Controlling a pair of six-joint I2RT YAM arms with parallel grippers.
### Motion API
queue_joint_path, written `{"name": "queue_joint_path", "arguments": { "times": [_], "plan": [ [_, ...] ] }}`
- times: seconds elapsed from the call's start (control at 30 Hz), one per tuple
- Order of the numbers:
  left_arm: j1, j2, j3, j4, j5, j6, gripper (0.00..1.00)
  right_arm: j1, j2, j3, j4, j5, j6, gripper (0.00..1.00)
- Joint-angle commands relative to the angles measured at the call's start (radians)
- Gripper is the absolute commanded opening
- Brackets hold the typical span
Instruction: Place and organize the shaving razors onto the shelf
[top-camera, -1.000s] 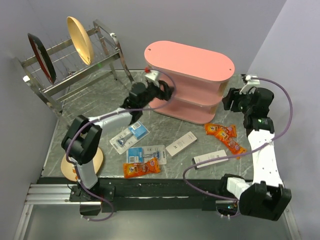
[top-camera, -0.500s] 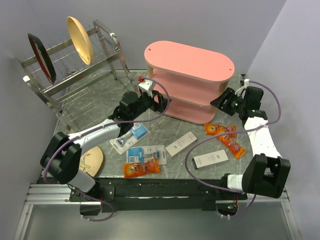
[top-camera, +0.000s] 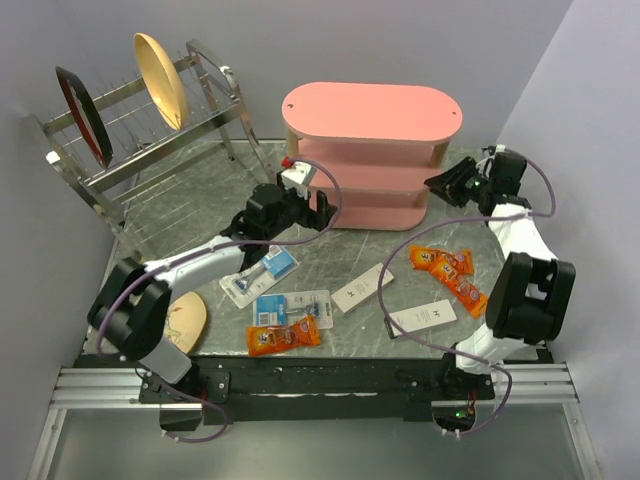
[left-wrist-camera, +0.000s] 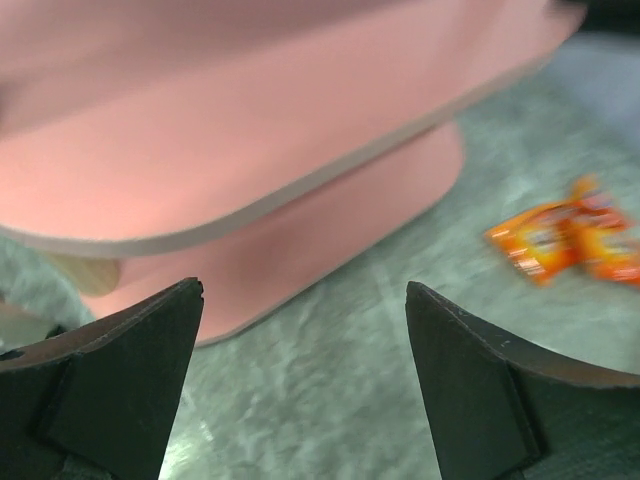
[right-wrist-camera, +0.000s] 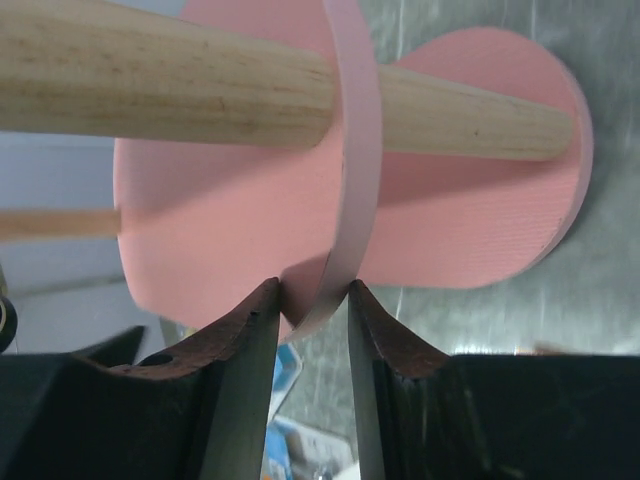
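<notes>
shelf (top-camera: 372, 105) is solid pink with pale wood posts (right-wrist-camera: 150, 75), razor packs (top-camera: 262, 272) blue and white, snack packets (top-camera: 442, 261) bright orange, boxes (top-camera: 362, 287) plain white, table (top-camera: 320, 250) grey with marble veins (kinda greenish).

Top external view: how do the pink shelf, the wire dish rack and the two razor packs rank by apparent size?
1. Wire dish rack and pink shelf: by far the largest, too close to rank.
2. Rear razor pack and front razor pack: much smaller, alike in size.
</notes>
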Motion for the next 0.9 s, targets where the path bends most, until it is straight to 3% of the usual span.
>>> {"name": "queue_joint_path", "arguments": {
  "times": [0.0, 0.1, 0.27, 0.47, 0.57, 0.67, 0.7, 0.73, 0.77, 0.8, 0.87],
  "plan": [
    [0.039, 0.134, 0.069, 0.009, -0.072, 0.032, 0.88, -0.011, 0.084, 0.123, 0.048, 0.08, -0.038, 0.29],
    [0.058, 0.192, 0.113, 0.064, -0.072, 0.083, 0.88, -0.03, 0.109, 0.151, 0.035, 0.098, -0.058, 0.27],
    [0.068, 0.287, 0.279, -0.076, -0.113, 0.019, 0.87, -0.08, 0.093, 0.112, 0.037, 0.112, -0.072, 0.23],
    [0.07, 0.298, 0.307, -0.078, -0.099, -0.02, 0.88, -0.093, 0.026, 0.051, 0.063, 0.056, -0.084, 0.26],
    [0.069, 0.283, 0.298, -0.104, -0.061, -0.035, 0.87, -0.093, -0.015, 0.036, 0.04, 0.049, -0.098, 0.31],
    [0.069, 0.226, 0.252, -0.13, -0.042, -0.055, 0.88, -0.092, -0.083, 0.022, -0.018, 0.043, -0.167, 0.45],
    [0.069, 0.206, 0.243, -0.171, -0.038, -0.06, 0.89, -0.093, -0.121, 0.02, -0.038, 0.034, -0.195, 0.54],
    [0.067, 0.168, 0.235, -0.194, -0.03, -0.064, 0.9, -0.093, -0.14, 0.025, -0.066, 0.035, -0.269, 0.59],
    [0.064, 0.145, 0.21, -0.224, -0.024, -0.069, 0.99, -0.09, -0.158, 0.029, -0.131, 0.031, -0.314, 0.63],
    [0.059, 0.122, 0.194, -0.244, -0.021, -0.074, 0.99, -0.089, -0.192, 0.034, -0.165, 0.034, -0.406, 0.72],
    [0.05, 0.039, 0.125, -0.282, -0.015, -0.08, 0.99, -0.089, -0.226, 0.037, -0.262, 0.049, -0.489, 0.75]
  ]
}}
